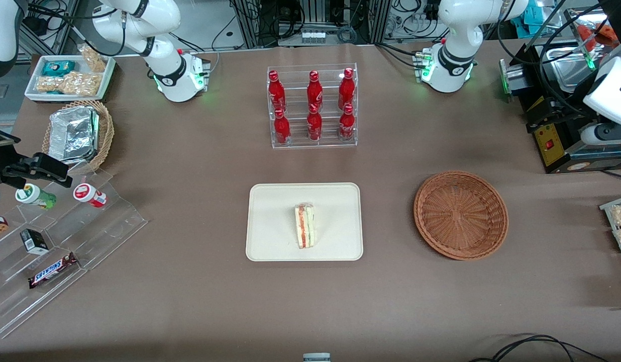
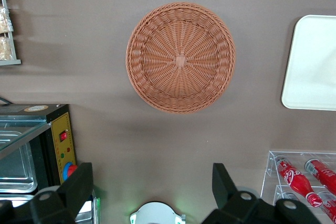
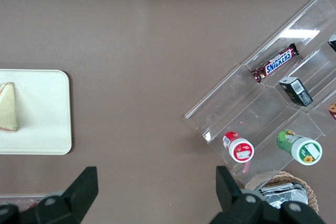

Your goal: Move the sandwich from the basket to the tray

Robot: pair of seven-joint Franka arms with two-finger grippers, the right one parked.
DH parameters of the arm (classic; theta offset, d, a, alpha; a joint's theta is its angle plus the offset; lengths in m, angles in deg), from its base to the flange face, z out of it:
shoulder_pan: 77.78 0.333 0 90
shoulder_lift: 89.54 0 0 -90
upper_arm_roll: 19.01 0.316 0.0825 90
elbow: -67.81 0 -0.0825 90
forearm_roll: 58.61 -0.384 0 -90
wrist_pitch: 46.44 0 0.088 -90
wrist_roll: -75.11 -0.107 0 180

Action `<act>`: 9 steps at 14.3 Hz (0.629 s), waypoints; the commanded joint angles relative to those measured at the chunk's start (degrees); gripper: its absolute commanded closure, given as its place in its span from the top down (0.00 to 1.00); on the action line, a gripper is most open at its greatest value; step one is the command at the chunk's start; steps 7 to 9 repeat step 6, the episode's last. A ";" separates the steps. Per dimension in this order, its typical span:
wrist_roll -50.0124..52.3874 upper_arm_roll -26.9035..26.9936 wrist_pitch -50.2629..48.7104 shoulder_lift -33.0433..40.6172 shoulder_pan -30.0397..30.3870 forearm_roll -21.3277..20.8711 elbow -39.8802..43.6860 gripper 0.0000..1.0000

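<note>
The sandwich (image 1: 305,226), a white-bread wedge with orange-red and green layers, lies on the cream tray (image 1: 270,201), near its middle. The parked arm's wrist view also catches the sandwich (image 3: 8,106) on the tray (image 3: 42,114). The reddish-brown woven basket (image 1: 461,214) sits beside the tray, toward the working arm's end of the table, with nothing in it. My gripper (image 2: 152,182) hangs high over the table, open and holding nothing, farther from the front camera than the basket (image 2: 180,57). A corner of the tray (image 2: 315,61) shows in that wrist view too.
A clear rack of red bottles (image 1: 313,105) stands farther from the front camera than the tray. A black and yellow appliance (image 1: 556,115) sits at the working arm's end. At the parked arm's end are a stepped acrylic display (image 1: 64,241), a foil-filled tan basket (image 1: 79,133) and a white snack tray (image 1: 69,75).
</note>
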 commanded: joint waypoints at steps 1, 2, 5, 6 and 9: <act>-0.48 0.84 0.53 0.38 -0.85 0.55 0.30 1.00; -0.48 0.84 0.53 0.38 -0.85 0.55 0.47 1.00; -0.57 0.84 0.27 0.38 -0.85 0.64 0.47 1.00; -0.57 0.92 0.27 0.46 -0.85 0.64 0.47 1.00; -0.57 0.92 0.27 0.46 -0.85 0.64 0.47 1.00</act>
